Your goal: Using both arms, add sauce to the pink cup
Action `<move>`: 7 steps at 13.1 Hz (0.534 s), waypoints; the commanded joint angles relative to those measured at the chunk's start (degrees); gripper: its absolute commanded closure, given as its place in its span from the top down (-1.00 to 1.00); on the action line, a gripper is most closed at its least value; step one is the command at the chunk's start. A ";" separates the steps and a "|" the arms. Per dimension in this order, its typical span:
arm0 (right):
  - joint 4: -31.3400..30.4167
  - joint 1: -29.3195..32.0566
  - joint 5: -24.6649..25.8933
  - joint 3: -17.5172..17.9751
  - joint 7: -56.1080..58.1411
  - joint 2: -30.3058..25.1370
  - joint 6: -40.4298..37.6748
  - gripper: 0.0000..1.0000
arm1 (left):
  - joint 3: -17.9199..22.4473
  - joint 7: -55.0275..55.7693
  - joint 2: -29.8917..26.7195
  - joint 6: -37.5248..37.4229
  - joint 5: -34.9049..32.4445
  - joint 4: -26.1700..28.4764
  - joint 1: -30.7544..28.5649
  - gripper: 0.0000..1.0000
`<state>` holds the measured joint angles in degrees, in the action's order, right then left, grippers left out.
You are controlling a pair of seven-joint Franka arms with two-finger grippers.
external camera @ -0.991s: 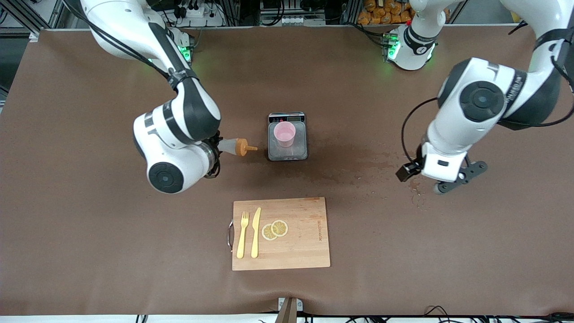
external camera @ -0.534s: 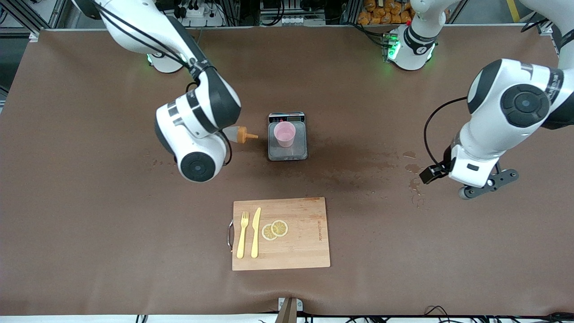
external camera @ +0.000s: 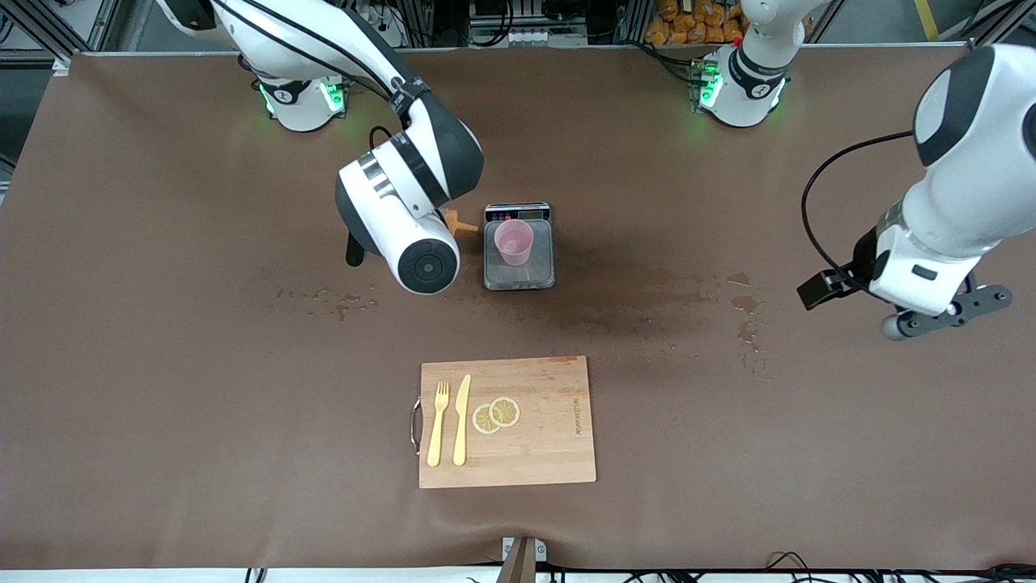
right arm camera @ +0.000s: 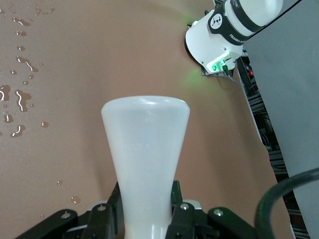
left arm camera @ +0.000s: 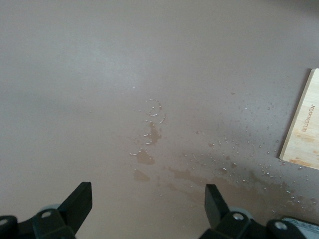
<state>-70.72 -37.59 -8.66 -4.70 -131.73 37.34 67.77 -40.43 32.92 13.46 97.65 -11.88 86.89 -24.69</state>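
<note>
The pink cup (external camera: 514, 241) stands upright on the steel tray of a small scale (external camera: 520, 278) at mid table. My right gripper (right arm camera: 145, 211) is shut on the whitish sauce bottle (right arm camera: 145, 149). In the front view the right arm's wrist hides most of the bottle. Only its orange nozzle cap (external camera: 458, 223) shows, lying sideways, pointing at the cup and close beside the scale. My left gripper (left arm camera: 147, 199) is open and empty, high over wet spots on the table toward the left arm's end; it also shows in the front view (external camera: 947, 317).
A wooden cutting board (external camera: 507, 421) with a yellow fork (external camera: 438, 423), a yellow knife (external camera: 461, 419) and two lemon slices (external camera: 496, 414) lies nearer to the front camera than the scale. Wet spots (external camera: 749, 324) mark the brown table.
My right arm has carried the bottle toward the scale, so its nozzle is now close beside it. My left arm has drawn back toward its end of the table, still open.
</note>
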 commanded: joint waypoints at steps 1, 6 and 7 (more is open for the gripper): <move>-0.65 -0.64 1.54 -0.22 -2.48 -0.78 -0.89 -0.21 | 18.21 -6.60 -7.20 -1.33 9.47 1.09 14.35 1.00; -0.73 -1.87 3.29 -0.22 -2.48 -0.34 -0.89 -0.23 | 31.61 -16.82 -11.34 -1.77 12.84 2.93 22.12 1.00; -0.74 -2.40 4.35 -0.22 -2.48 0.01 -0.89 -0.25 | 34.42 -18.22 -12.31 -2.46 14.07 3.80 23.62 1.00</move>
<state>-71.21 -38.69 -6.86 -4.72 -133.18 37.62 67.65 -10.87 17.54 4.30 96.02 -0.38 87.74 -3.86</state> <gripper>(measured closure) 0.612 0.000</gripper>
